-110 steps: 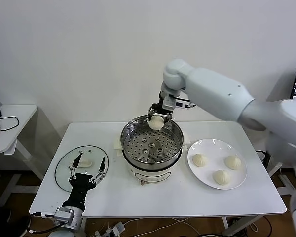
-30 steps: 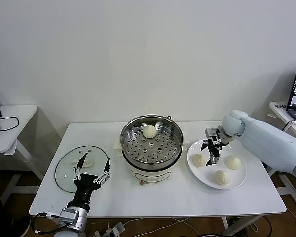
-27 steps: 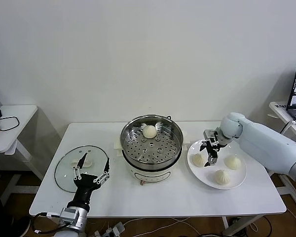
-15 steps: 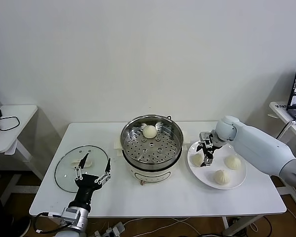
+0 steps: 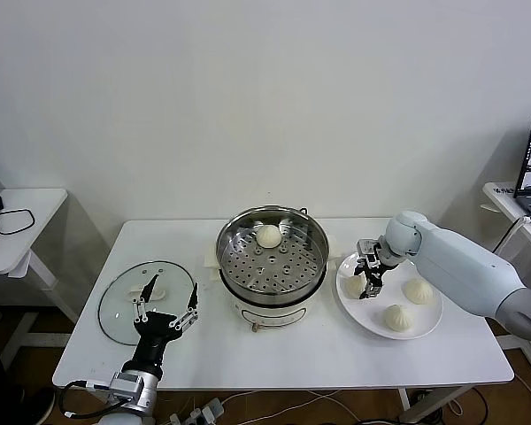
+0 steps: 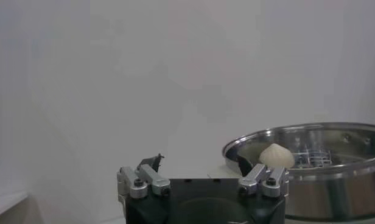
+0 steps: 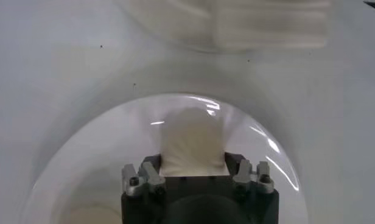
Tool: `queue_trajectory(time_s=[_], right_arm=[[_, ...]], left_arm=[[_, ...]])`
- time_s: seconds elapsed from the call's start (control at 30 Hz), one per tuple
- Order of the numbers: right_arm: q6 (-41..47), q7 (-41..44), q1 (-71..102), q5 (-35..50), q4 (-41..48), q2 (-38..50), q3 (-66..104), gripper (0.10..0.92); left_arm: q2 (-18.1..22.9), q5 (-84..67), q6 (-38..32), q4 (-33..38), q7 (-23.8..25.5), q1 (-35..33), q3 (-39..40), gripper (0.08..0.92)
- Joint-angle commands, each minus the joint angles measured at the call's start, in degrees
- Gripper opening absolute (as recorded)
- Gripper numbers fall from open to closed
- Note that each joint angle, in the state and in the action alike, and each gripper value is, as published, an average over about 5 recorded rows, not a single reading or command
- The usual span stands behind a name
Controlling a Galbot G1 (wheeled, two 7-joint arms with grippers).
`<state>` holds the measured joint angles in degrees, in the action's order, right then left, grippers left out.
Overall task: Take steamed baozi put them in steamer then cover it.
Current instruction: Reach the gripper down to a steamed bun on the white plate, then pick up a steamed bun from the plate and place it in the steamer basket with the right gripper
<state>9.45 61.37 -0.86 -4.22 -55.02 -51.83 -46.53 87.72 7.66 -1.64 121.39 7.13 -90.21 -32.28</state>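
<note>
With one cream-white pleated bun [image 5: 268, 235] now in the shiny round steel steamer [image 5: 272, 258], the right gripper [image 5: 368, 281] has come down on the flat white plate [image 5: 427, 318], fingers closing around the next bun [image 7: 192, 142], while the left gripper [image 5: 165, 305] waits wide open.

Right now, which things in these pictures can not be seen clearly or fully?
- Right gripper fingertips: the right wrist view shows them on either side of the bun; whether they are pressing the baozi is unclear.
- Plate: the right wrist view's edge cuts off a second bun.
- Steamer: the left wrist view cuts it off at the edge.
- Glass lid: the left gripper covers part of it in the head view.
</note>
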Motion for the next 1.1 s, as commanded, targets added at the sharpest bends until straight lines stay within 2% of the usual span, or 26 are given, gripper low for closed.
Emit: queue_trajectory(time_s=[0.03, 0.3, 0.53, 0.67, 0.87, 1.1], right_arm=[[0.0, 0.1, 0.3, -0.3, 0.1, -0.1, 0.6, 0.668], [1.7, 2.2, -4.0, 4.6, -5.1, 5.6, -1.8, 0.662], [6.9, 5.4, -18.2, 15.9, -17.2, 15.6, -12.8, 0.661], [10.4, 7.2, -30.9, 21.3, -24.5, 18.4, -22.0, 0.659], [14.9, 7.9, -45.8, 29.9, -31.8, 17.0, -32.1, 0.662], [22.0, 4.4, -50.0, 38.1, -35.1, 8.2, -34.9, 0.662]], left_arm=[[0.0, 0.0, 0.1, 0.0, 0.0, 0.0, 0.1, 0.823], [-0.1, 0.0, 0.3, 0.5, -0.1, 0.0, 0.4, 0.823], [-0.2, 0.1, 0.5, 0.8, -0.3, 0.1, 1.1, 0.823], [-0.6, 0.1, 0.7, 1.0, -0.3, -0.1, 0.8, 0.823], [-1.0, 0.0, 0.7, 1.2, -0.2, -0.1, 0.4, 0.823], [-1.5, -0.4, 0.7, 2.4, 0.0, -0.4, -0.5, 0.823]])
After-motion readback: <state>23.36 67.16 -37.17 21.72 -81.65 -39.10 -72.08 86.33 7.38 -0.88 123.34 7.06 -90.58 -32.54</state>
